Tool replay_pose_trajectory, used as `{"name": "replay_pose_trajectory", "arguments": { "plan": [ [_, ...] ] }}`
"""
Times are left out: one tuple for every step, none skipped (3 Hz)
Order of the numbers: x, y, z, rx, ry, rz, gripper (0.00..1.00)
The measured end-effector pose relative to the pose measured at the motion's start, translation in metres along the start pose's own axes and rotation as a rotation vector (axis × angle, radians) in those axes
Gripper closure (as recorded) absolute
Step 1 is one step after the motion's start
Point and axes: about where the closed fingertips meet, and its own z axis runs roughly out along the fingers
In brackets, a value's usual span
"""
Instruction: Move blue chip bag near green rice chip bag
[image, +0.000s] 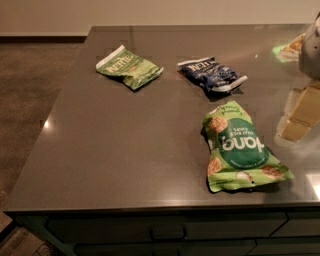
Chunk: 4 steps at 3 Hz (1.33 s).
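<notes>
The blue chip bag (212, 74) lies flat on the grey counter (125, 140), right of centre towards the back. It is dark navy with white lettering and white end seams. The green rice chip bag (240, 148) lies flat nearer the front, just below the blue bag with a small gap between them. It is bright green with a dark green round panel and pictures of tan chips. My gripper (300, 117) shows as pale tan blocks at the right edge, to the right of both bags. It touches neither bag and holds nothing that I can see.
A smaller pale-green chip bag (129, 66) lies at the back left of the counter. The arm's grey-white body (312, 47) is at the upper right edge. The counter's front edge runs above dark cabinet drawers (165, 232). Brown floor (30, 90) lies to the left.
</notes>
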Motion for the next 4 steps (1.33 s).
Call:
{"name": "replay_pose_trajectory", "arguments": {
  "plan": [
    [0.0,0.0,0.0,0.0,0.0,0.0,0.0],
    [-0.011,-0.017,0.008,0.015,0.008,-0.017,0.0],
    [-0.027,-0.048,0.028,0.03,0.005,-0.023,0.0],
    [-0.042,-0.081,0.057,0.027,-0.01,-0.006,0.0]
  ]
}}
